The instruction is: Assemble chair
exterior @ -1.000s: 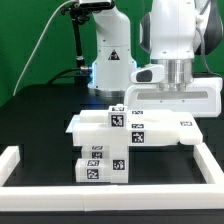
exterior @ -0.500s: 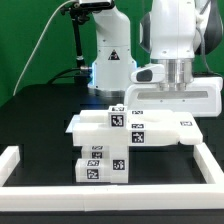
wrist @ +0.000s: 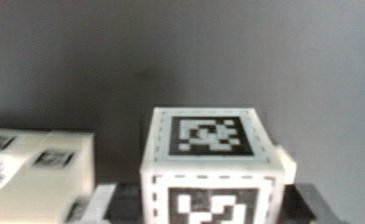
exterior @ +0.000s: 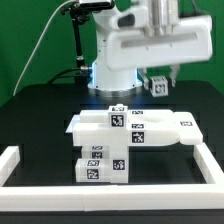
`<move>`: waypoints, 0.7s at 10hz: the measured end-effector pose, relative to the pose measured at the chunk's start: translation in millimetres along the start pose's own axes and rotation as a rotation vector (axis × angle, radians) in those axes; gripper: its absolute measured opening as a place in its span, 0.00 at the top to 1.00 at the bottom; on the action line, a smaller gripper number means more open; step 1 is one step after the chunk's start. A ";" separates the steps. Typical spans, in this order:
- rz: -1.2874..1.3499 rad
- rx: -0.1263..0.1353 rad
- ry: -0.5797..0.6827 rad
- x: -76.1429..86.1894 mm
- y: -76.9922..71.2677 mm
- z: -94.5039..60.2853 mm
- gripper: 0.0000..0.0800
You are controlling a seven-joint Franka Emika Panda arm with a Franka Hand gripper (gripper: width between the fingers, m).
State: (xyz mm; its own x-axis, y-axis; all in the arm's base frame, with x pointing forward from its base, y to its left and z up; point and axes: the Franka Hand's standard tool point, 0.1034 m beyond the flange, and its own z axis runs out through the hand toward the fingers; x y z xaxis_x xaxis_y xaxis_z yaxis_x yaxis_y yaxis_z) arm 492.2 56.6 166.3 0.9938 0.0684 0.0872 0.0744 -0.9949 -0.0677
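My gripper point(exterior: 158, 83) hangs high above the table at the exterior view's right. It is shut on a small white chair block point(exterior: 158, 85) with black-and-white tags. In the wrist view this block point(wrist: 209, 150) sits between the dark fingers point(wrist: 118, 200), with one tag on its top face and another on the face toward the camera. The rest of the chair point(exterior: 125, 128) lies below on the black table: a flat panel, and a stack of tagged blocks point(exterior: 100, 165) in front of it. A corner of these pieces point(wrist: 28, 160) shows beside the held block.
A low white border rail point(exterior: 15, 160) runs along the table's sides and front point(exterior: 110, 206). The arm's white base point(exterior: 110, 60) stands at the back, with a black cable looping off toward the exterior view's left.
The gripper has risen from low down behind the chair's flat panel to well above the table, carrying the small tagged block. The pieces on the table have not moved.
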 end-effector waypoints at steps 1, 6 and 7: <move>0.027 -0.004 0.007 10.5 -6.5 1.7 0.64; 0.006 -0.012 -0.004 11.7 -10.1 8.9 0.64; -0.066 -0.016 0.011 17.3 4.0 2.6 0.64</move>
State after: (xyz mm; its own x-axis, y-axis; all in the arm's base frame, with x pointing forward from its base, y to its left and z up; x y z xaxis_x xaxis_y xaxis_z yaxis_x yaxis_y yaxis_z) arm 509.9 54.0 165.0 0.9859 0.1327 0.1015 0.1378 -0.9894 -0.0452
